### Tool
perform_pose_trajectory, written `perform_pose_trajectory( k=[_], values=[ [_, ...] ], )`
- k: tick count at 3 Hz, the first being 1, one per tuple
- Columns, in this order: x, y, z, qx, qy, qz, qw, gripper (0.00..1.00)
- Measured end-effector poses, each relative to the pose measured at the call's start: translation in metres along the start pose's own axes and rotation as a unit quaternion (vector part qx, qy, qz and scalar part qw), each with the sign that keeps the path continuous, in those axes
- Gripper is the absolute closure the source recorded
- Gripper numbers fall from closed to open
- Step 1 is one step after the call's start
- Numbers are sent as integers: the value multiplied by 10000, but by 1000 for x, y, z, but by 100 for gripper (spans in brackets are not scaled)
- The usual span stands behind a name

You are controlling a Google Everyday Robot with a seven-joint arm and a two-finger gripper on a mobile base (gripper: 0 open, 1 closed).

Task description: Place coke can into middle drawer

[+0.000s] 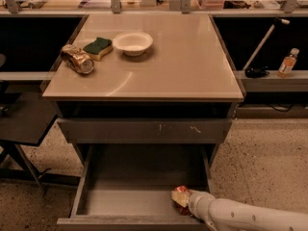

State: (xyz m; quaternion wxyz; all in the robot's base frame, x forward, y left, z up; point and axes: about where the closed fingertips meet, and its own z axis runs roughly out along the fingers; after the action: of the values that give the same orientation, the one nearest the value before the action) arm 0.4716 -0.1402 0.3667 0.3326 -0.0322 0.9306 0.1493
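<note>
The coke can [180, 195], red with a silver end, is at the front right of the open middle drawer [126, 199], low over its grey floor. My gripper [186, 204] comes in from the bottom right on a white arm and is opening around the can, reaching over the drawer's front right corner. I cannot tell whether the can touches the floor. The arm's end hides the can's right side.
Above the open drawer is a closed grey drawer front with pale scratches [144, 130]. On the beige countertop [187, 61] lie a brownish-gold can [77, 59], a green sponge [98, 47] and a white bowl [133, 42]. An orange bottle [288, 63] stands on a shelf at right.
</note>
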Motion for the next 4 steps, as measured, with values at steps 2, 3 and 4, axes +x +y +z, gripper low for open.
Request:
perform_pose_trajectory(
  k=[2, 3, 4],
  values=[
    [0, 0, 0, 0, 0, 0, 10000, 35],
    [0, 0, 0, 0, 0, 0, 10000, 11],
    [0, 0, 0, 0, 0, 0, 10000, 0]
  ],
)
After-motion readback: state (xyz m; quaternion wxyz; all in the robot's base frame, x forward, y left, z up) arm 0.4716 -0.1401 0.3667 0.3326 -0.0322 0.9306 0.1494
